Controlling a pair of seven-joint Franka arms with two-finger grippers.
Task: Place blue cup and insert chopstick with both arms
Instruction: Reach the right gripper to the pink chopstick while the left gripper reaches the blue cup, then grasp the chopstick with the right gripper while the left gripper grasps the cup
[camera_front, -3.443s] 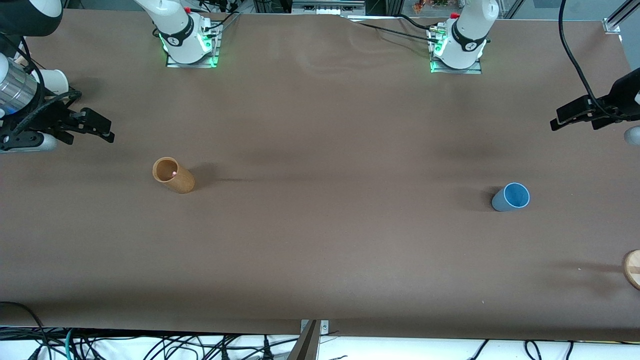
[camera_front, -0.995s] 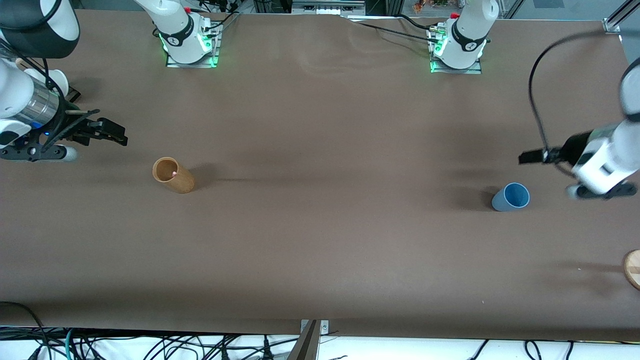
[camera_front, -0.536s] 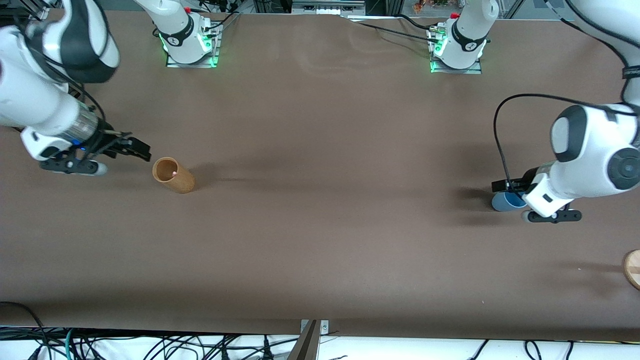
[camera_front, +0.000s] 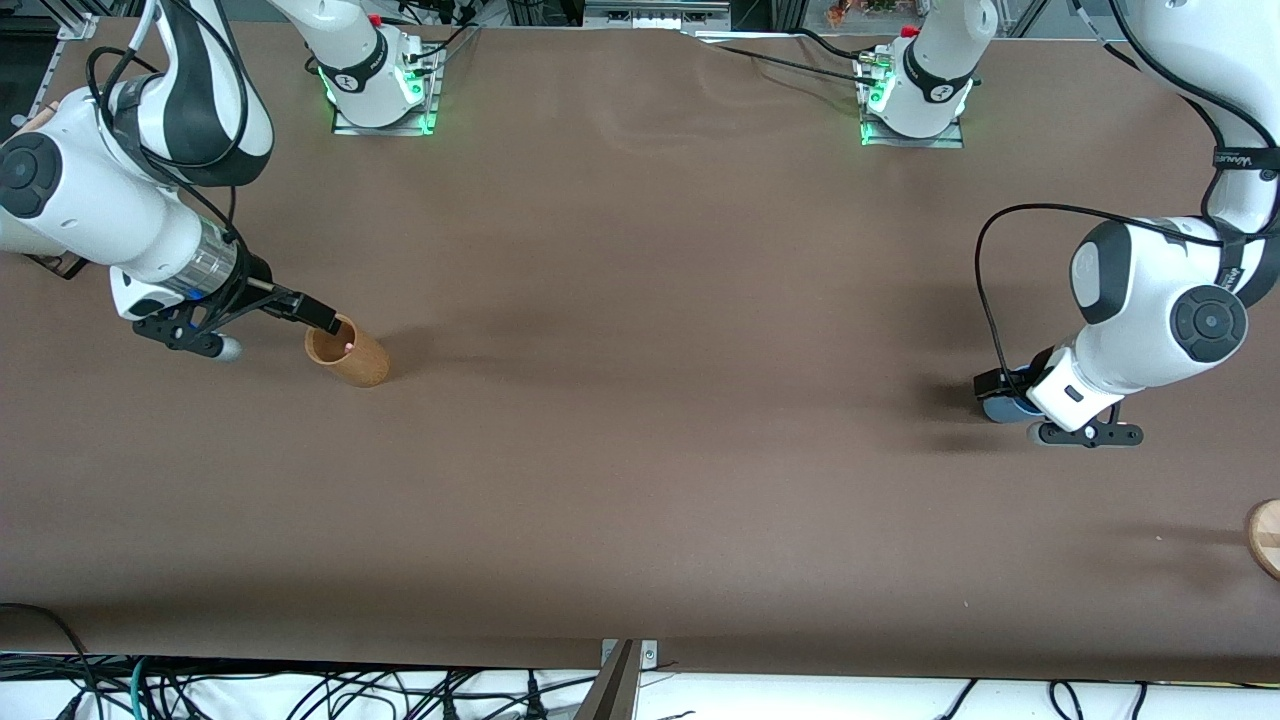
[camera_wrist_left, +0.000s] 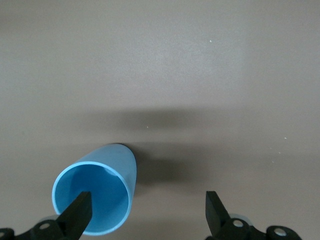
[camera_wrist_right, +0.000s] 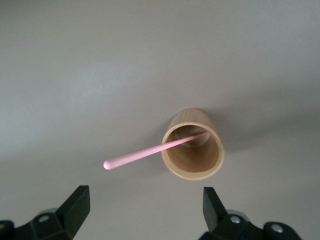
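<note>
The blue cup (camera_front: 1000, 409) stands mouth up toward the left arm's end of the table, mostly hidden under the left hand. In the left wrist view the blue cup (camera_wrist_left: 95, 197) sits under one fingertip. My left gripper (camera_front: 1000, 386) (camera_wrist_left: 147, 212) is open and low over it, holding nothing. The chopstick (camera_wrist_right: 150, 150) leans in the tan wooden cup (camera_wrist_right: 192, 146), with its pink end sticking out of the mouth. In the front view only its tip (camera_front: 347, 347) shows inside the tan cup (camera_front: 352, 358). My right gripper (camera_front: 320, 319) (camera_wrist_right: 145, 205) is open and empty, well above that cup's rim.
A round wooden disc (camera_front: 1266, 538) lies at the table's edge at the left arm's end, nearer to the front camera than the blue cup. The two arm bases (camera_front: 375, 85) (camera_front: 915, 95) stand along the back of the brown table (camera_front: 640, 400).
Both arms have swung in from the table's ends and come down. The right gripper is now above the tan cup, the left gripper the blue cup. Neither cup has moved.
</note>
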